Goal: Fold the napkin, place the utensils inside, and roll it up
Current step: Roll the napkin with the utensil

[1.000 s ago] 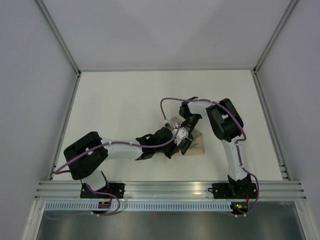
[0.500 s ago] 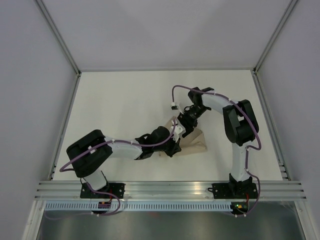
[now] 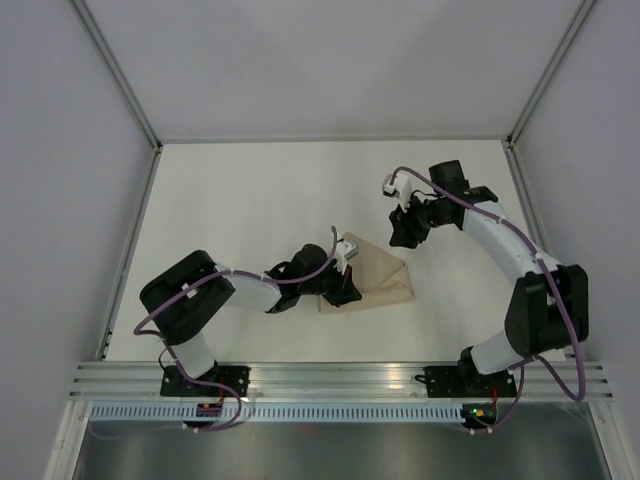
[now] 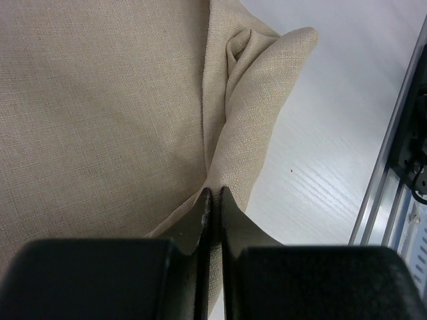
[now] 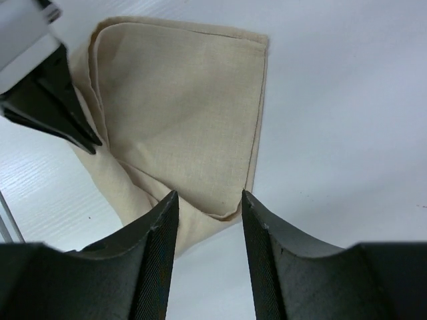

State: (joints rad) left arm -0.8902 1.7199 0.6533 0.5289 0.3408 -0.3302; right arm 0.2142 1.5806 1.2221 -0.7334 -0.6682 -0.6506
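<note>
1. Your right pincer (image 3: 405,232) has come away from the napkin (image 3: 382,282). A second ago it was down on the cloth, close beside the other arm's tip. Now it hangs in the air just past the cloth's upper-right corner.
2. Its jaws have spread as it left and now stand fairly wide with nothing between them. Its wrist camera looks through the gap onto the cloth below.
3. Your left pincer (image 4: 213,198) has stayed at the napkin's left edge. It is narrow and nips a bunched fold of the cloth between its tips.
4. The napkin lies near the middle of the desk, a little to the right. It is a folded, layered patch, and more of it shows now that the right arm is gone. One corner puckers up just beside the left pincer.
5. To my eye the fold is done or nearly so, and the right arm next goes back to the cloth's right end. No utensils show in any view, so I cannot tell you where they lie.
6. The desk is white and matte, with a faint grain visible up close.
7. Pale grey walls (image 3: 300,60) close in three sides, with aluminium posts (image 3: 120,75) at the far corners. A ribbed metal rail (image 3: 340,378) runs along the near edge, where both arms are bolted.
</note>
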